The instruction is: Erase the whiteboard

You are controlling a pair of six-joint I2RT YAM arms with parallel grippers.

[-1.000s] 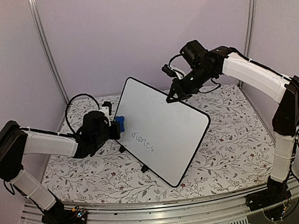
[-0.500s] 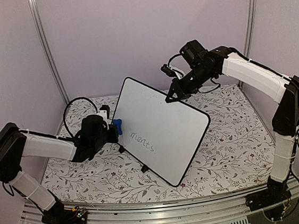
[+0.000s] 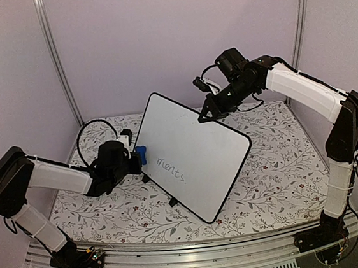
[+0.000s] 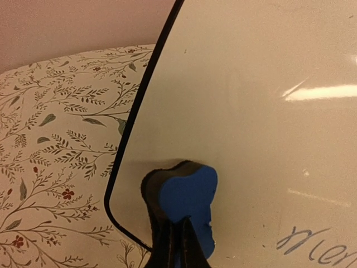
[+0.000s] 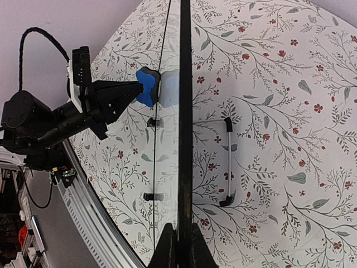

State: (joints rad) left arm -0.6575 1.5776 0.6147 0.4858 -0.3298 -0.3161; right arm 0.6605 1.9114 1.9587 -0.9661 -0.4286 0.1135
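The whiteboard stands tilted on the floral table, with grey handwriting low on its face. My right gripper is shut on its upper edge; the right wrist view looks down that black frame edge-on between the fingers. My left gripper is shut on a blue eraser, which presses on the board's left side near the frame. The left wrist view has the eraser against the whiteboard by the lower left corner, with the writing to its right.
A floral cloth covers the table. Behind the board a thin wire stand with black feet rests on the cloth. A metal rail runs along the near edge, and upright posts flank the back walls.
My left gripper with the eraser has shifted slightly along the board's left edge. The right arm and the board have stayed in place.
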